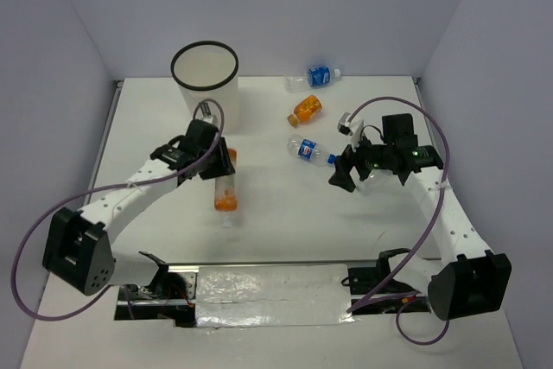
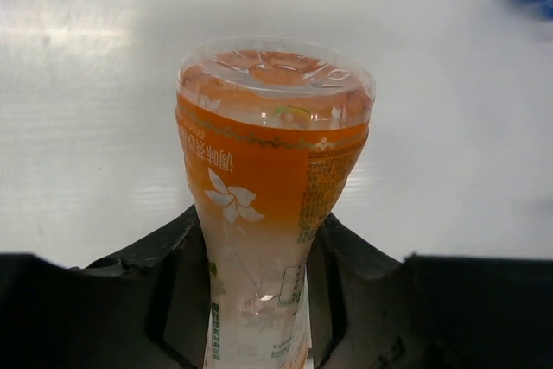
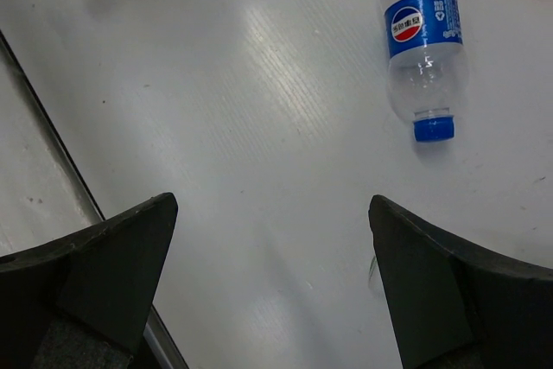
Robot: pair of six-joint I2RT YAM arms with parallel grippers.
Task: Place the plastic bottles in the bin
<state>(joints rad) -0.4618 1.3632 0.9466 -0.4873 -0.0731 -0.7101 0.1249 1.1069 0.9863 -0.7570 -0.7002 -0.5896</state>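
Observation:
My left gripper (image 1: 221,164) is shut on an orange-label plastic bottle (image 1: 225,192), left of the table's middle. In the left wrist view this bottle (image 2: 272,153) sits with its narrow clear part between the black fingers (image 2: 168,257), its base pointing toward the camera. The white bin (image 1: 205,77) with a black rim stands just behind that arm. Further right lie a blue-label bottle (image 1: 316,77), a second orange bottle (image 1: 306,110) and another blue-label bottle (image 1: 309,151). My right gripper (image 1: 344,172) is open beside that last bottle (image 3: 423,41), with nothing between its fingers (image 3: 130,248).
The table's near edge rail (image 3: 52,144) runs down the left of the right gripper's view. A strip of silvery foil (image 1: 268,295) covers the near edge between the arm bases. Purple cables (image 1: 26,257) loop beside both arms.

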